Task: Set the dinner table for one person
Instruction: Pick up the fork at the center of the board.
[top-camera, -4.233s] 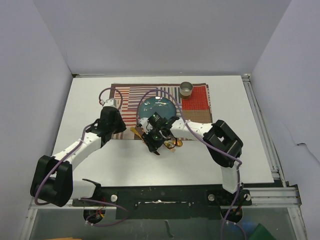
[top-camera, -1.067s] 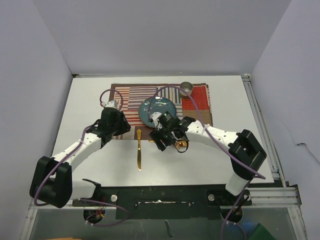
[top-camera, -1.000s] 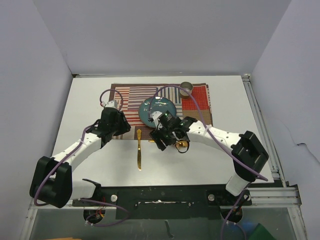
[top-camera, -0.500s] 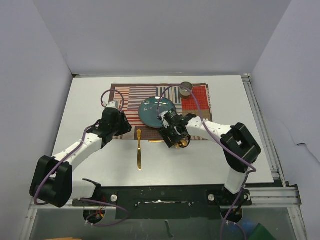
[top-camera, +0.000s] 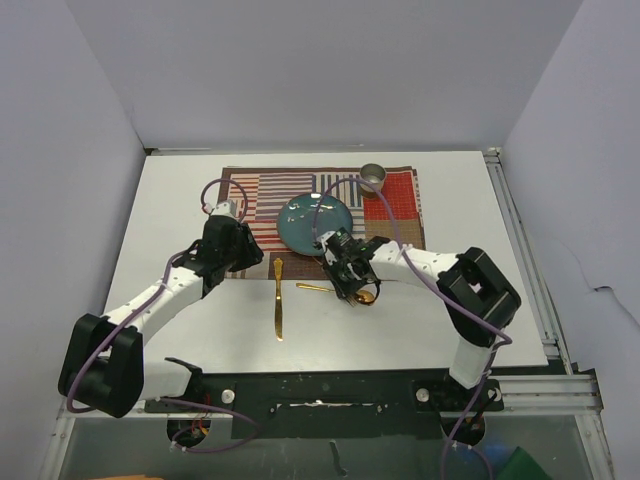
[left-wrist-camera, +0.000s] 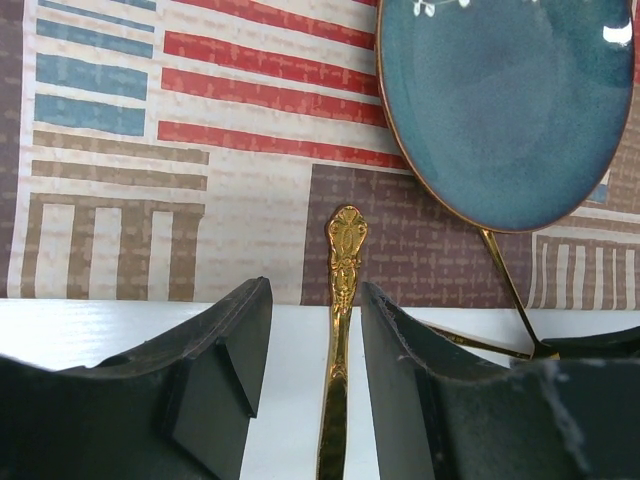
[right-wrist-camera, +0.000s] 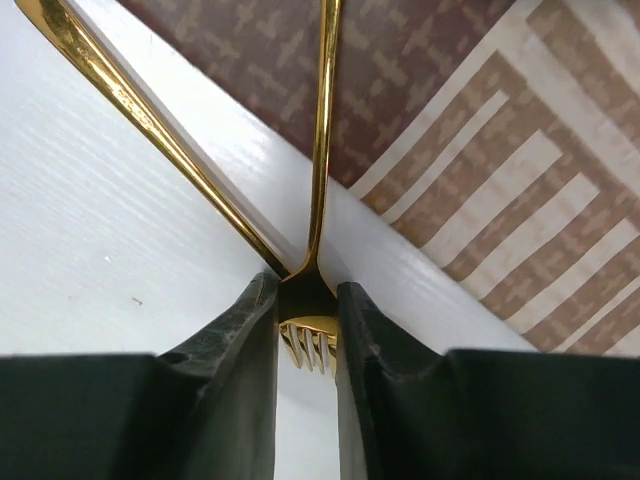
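The dinner table (top-camera: 400, 330), a large plain white rectangular tabletop with aluminium rails along its right and near edges, carries a striped patchwork cloth placemat (top-camera: 260, 195) set toward its far edge. Bare white surface shows to the left and right of the placemat and between its near edge and the arm bases. A round teal glazed plate (top-camera: 312, 215) lies on the cloth at centre. A small metal cup (top-camera: 372, 177) stands on the cloth's far right part, apart from the plate. A gold utensil with an ornate handle (left-wrist-camera: 345, 250) lies across the placemat's near edge, handle tip on the cloth and the rest on the table. The left gripper (left-wrist-camera: 315, 290) is partly open, hovering above and to the left of this handle. The right gripper (right-wrist-camera: 305, 290) is clamped narrowly on the neck of a slim gold fork (right-wrist-camera: 324, 130). The tines sit over white table and the handle crosses the cloth edge toward the plate's near rim. A second slim gold handle (right-wrist-camera: 110, 80) angles away from the same jaws across the table; whether the jaws also pinch it cannot be told.
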